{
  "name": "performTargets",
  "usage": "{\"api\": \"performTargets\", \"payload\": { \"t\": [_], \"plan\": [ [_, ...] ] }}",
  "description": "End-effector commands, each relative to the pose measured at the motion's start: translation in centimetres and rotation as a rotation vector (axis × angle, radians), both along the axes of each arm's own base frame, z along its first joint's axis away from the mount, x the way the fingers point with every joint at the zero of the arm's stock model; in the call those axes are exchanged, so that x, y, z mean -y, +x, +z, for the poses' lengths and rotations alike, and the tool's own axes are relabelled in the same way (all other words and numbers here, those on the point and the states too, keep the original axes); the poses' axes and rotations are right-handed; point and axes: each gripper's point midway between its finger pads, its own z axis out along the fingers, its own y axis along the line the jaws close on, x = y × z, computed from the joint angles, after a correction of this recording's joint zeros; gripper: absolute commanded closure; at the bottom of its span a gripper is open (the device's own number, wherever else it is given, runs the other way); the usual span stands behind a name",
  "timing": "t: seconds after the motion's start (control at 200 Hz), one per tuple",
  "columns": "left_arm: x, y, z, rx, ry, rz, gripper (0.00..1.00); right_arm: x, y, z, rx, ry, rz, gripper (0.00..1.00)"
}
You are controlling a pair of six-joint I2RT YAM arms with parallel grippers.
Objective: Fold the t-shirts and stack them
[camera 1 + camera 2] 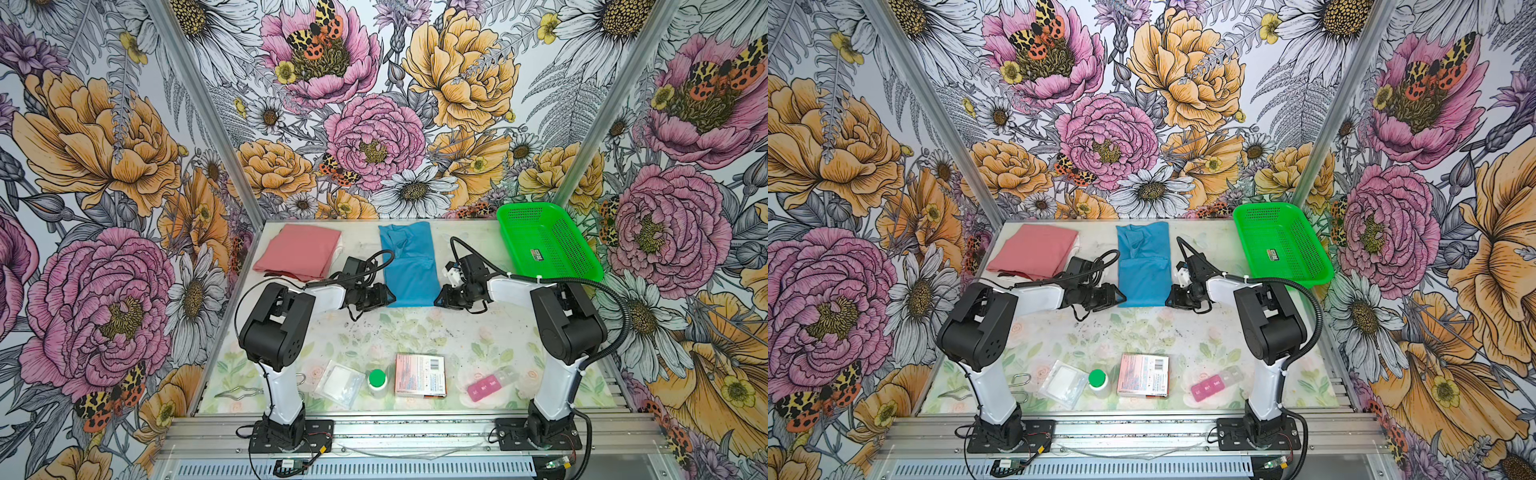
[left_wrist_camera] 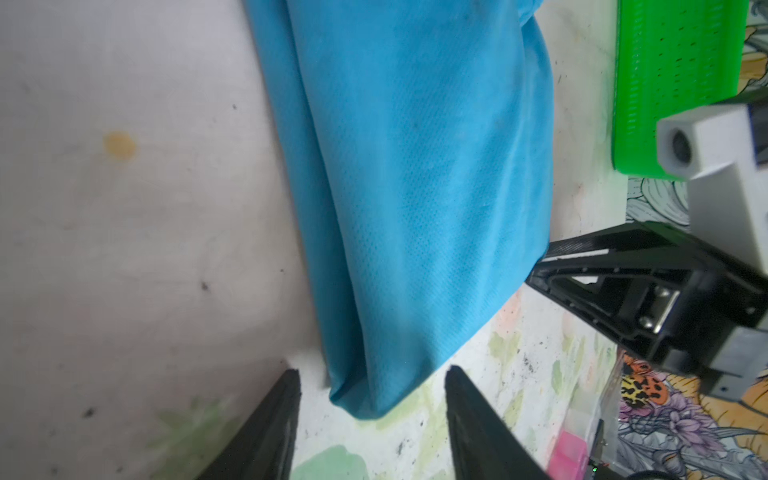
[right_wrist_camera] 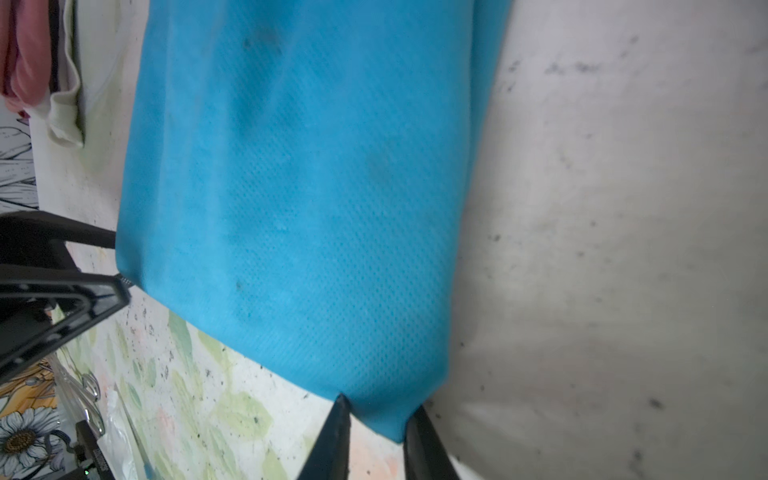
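A sky-blue t-shirt [image 1: 409, 266] [image 1: 1144, 266] lies folded into a long strip in the middle of the table. At its near left corner my left gripper [image 1: 390, 297] [image 2: 372, 370] is open, and the corner lies loose between the tips. My right gripper [image 1: 437, 300] [image 3: 380, 404] is closing on the near right corner [image 3: 386, 415] of the blue t-shirt, with cloth filling the gap between its tips. A folded salmon-pink t-shirt [image 1: 299, 251] [image 1: 1034, 251] rests at the back left on white fabric [image 1: 337, 249] [image 3: 66, 108].
A green mesh basket [image 1: 548, 245] [image 1: 1283, 245] stands at the back right. Along the front edge lie a plastic bag [image 1: 338, 382], a green-capped bottle [image 1: 377, 382], a pink box [image 1: 419, 375], a pink pill organiser [image 1: 484, 388] and a metal clip [image 1: 239, 392].
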Motion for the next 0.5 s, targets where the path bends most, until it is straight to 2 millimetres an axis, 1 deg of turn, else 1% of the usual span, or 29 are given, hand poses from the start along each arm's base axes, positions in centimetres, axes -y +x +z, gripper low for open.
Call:
{"api": "performTargets", "payload": {
  "t": [0.0,0.03,0.045,0.07,0.1,0.185,0.29,0.33,0.41,0.48,0.495],
  "plan": [
    [-0.9,-0.1,-1.8,-0.027,0.036,0.033,0.53,-0.1,0.6,-1.1,-0.002,-0.020,-0.013,0.82],
    [-0.9,-0.1,-2.0,-0.027,0.041,0.032,0.55,-0.1,0.7,-1.2,-0.001,-0.020,-0.015,0.83],
    [-0.9,-0.2,-2.0,-0.026,0.044,0.032,0.55,0.0,0.7,-1.2,-0.002,-0.022,-0.016,0.86],
    [-0.9,-0.2,-2.1,-0.025,0.048,0.031,0.56,0.0,0.7,-1.3,-0.003,-0.024,-0.017,0.93],
    [-0.8,-0.2,-2.2,-0.024,0.050,0.031,0.57,-0.1,0.7,-1.4,-0.004,-0.024,-0.018,1.00],
    [-0.6,-0.3,-2.5,-0.027,0.054,0.025,0.65,-0.2,0.6,-1.3,-0.004,-0.020,-0.013,1.00],
    [-0.5,-0.5,-2.9,-0.036,0.063,0.024,0.80,-0.7,0.2,-1.0,0.001,-0.010,0.007,1.00],
    [-0.5,-0.6,-2.9,-0.037,0.064,0.025,0.85,-0.8,0.0,-0.9,0.003,-0.009,0.013,1.00],
    [-0.4,-0.7,-2.7,-0.034,0.062,0.023,0.90,-1.1,-0.3,-0.6,0.006,-0.001,0.025,1.00],
    [-0.1,-0.8,-2.2,-0.029,0.050,0.013,1.00,-1.3,-0.7,-0.4,0.007,-0.001,0.030,1.00],
    [-0.1,-0.9,-2.2,-0.029,0.050,0.011,1.00,-1.3,-0.8,-0.4,0.006,0.000,0.030,1.00]
  ]
}}
